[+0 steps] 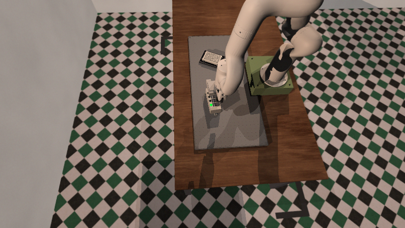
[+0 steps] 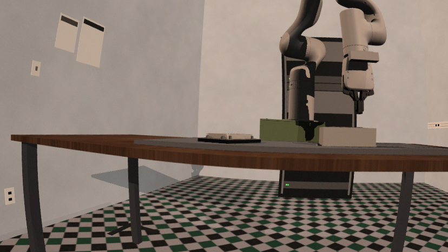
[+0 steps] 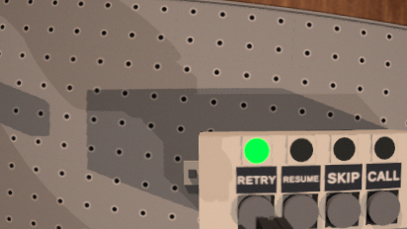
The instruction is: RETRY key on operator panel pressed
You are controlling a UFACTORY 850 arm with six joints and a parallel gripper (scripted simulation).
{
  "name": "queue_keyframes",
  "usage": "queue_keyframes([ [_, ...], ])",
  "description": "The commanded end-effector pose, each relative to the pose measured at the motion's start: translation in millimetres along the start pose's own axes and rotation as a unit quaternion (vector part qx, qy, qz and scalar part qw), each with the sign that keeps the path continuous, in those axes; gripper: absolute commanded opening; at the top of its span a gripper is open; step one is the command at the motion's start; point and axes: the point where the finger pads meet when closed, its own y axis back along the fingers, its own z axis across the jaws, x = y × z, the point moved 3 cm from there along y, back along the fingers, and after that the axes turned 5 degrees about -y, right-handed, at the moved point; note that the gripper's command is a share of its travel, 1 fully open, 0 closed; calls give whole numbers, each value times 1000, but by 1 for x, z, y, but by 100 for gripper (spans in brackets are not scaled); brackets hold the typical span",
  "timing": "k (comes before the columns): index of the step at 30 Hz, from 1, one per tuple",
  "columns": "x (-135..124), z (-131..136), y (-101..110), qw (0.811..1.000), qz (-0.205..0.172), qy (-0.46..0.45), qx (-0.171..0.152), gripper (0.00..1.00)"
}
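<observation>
One operator panel lower right of the wrist view, four round keys along its bottom edge, four printed labels, four lamps above, one lit green, three dark, one perforated tray, two wall papers.

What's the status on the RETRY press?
End effector shut, holding nothing, clear above the operator panel. RETRY lamp lit green; RESUME, SKIP, CALL lamps dark. Nothing in the way.
</observation>
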Motion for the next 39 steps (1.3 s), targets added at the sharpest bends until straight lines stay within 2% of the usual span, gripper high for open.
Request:
queue_keyframes([
  [1, 1, 0, 9, 1000, 1, 0, -1, 0],
  [10, 1, 0, 21, 1000, 1, 0, -1, 0],
  [39, 1, 0, 20, 1000, 1, 0, -1, 0],
])
